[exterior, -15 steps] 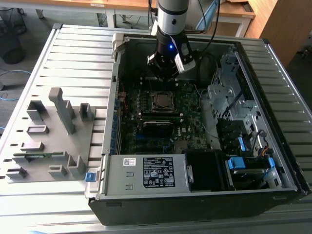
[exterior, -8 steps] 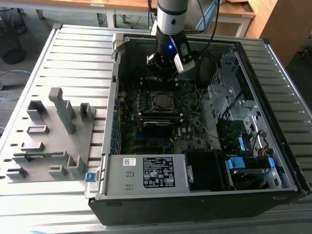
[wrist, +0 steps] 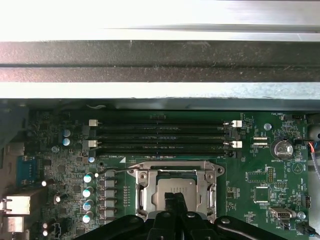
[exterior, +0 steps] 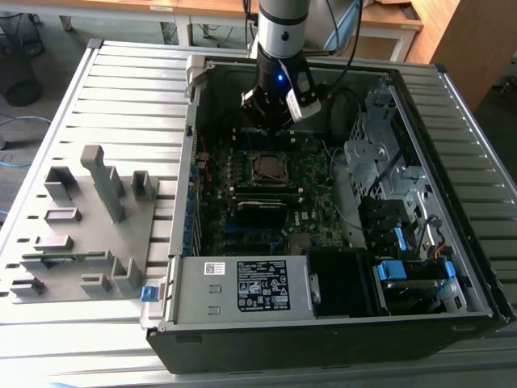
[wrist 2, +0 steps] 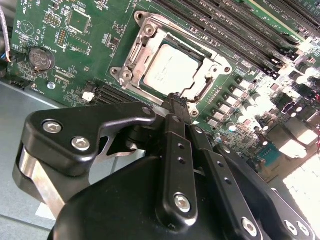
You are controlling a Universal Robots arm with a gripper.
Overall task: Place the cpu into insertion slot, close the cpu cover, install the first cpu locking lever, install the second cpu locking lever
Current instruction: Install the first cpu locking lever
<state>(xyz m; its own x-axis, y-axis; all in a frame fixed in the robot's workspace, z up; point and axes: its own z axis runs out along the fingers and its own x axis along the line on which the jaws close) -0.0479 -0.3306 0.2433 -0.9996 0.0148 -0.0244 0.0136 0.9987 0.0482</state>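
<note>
The cpu (wrist 2: 167,67), with its dull silver top, lies flat in the insertion slot (wrist 2: 226,67) on the green motherboard. The cpu cover (wrist 2: 146,39), a silver frame, lies down around it, and the chip shows through its window. My gripper (wrist 2: 176,99) is shut with nothing between its black fingers, its tips hovering just off the socket's edge. In the first wrist view the fingertips (wrist: 170,200) overlap the cpu (wrist: 172,186) inside the cover (wrist: 144,186). In the exterior view the gripper (exterior: 271,121) hangs just above the socket (exterior: 269,167). A thin lever wire (wrist: 116,171) runs beside the socket.
Long black memory slots (wrist: 160,137) lie beside the socket, near the case wall (wrist: 160,60). A coin battery (wrist: 283,148) and a row of capacitors (wrist: 88,197) flank it. The drive cage (exterior: 380,162) and power supply (exterior: 242,287) crowd the case. A grey fixture tray (exterior: 81,218) sits at the exterior view's left.
</note>
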